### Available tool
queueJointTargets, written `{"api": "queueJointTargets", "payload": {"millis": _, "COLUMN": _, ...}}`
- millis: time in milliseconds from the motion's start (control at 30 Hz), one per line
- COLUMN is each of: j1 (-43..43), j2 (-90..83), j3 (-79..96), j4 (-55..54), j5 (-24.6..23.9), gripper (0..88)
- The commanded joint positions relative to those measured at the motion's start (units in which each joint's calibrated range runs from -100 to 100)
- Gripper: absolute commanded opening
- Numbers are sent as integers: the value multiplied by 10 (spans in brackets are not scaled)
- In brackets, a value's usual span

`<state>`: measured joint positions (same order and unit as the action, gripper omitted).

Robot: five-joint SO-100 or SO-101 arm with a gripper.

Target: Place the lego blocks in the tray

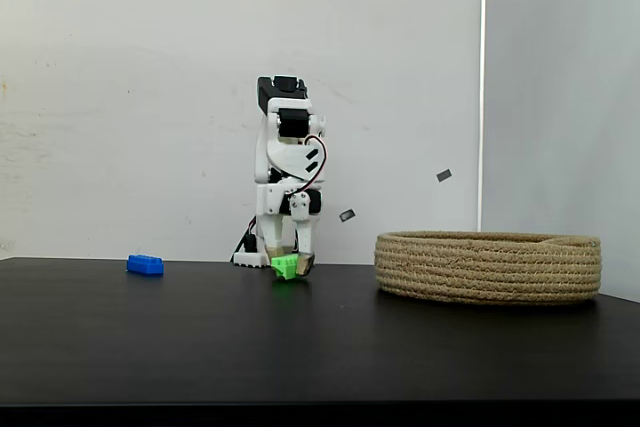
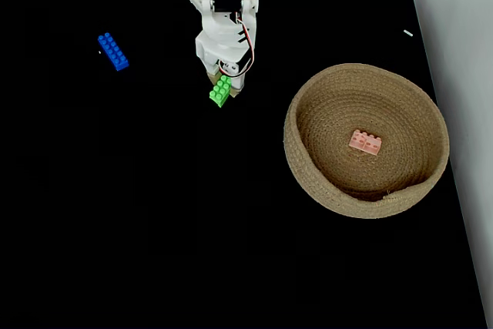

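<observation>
Your fingers are closed on the green brick, low over the table and well left of the basket in the side-on fixed view. From above, the brick sticks out past the fingers, so they seem to hold only 1 end. That is your main risk: a fast swing could make it pivot or slip out short of the basket. The rim stands taller than the brick's present height, so lift first or you may clip it. 1 pink brick already lies inside; the blue brick waits far left on the table. You have no readable writing or brand marks here.
</observation>
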<state>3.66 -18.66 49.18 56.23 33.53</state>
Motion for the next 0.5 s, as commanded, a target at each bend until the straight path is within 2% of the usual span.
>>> {"api": "queueJointTargets", "payload": {"millis": 0, "j1": 11, "j2": -59, "j3": -111, "j4": 21, "j5": 44, "gripper": 0}}
{"api": "queueJointTargets", "payload": {"millis": 100, "j1": -17, "j2": -58, "j3": -220, "j4": 54, "j5": 45, "gripper": 0}}
{"api": "queueJointTargets", "payload": {"millis": 233, "j1": -92, "j2": -24, "j3": -366, "j4": 112, "j5": 14, "gripper": 0}}
{"api": "queueJointTargets", "payload": {"millis": 333, "j1": -164, "j2": 12, "j3": -420, "j4": 118, "j5": -16, "gripper": 0}}
{"api": "queueJointTargets", "payload": {"millis": 467, "j1": -242, "j2": 76, "j3": -473, "j4": 107, "j5": -32, "gripper": 0}}
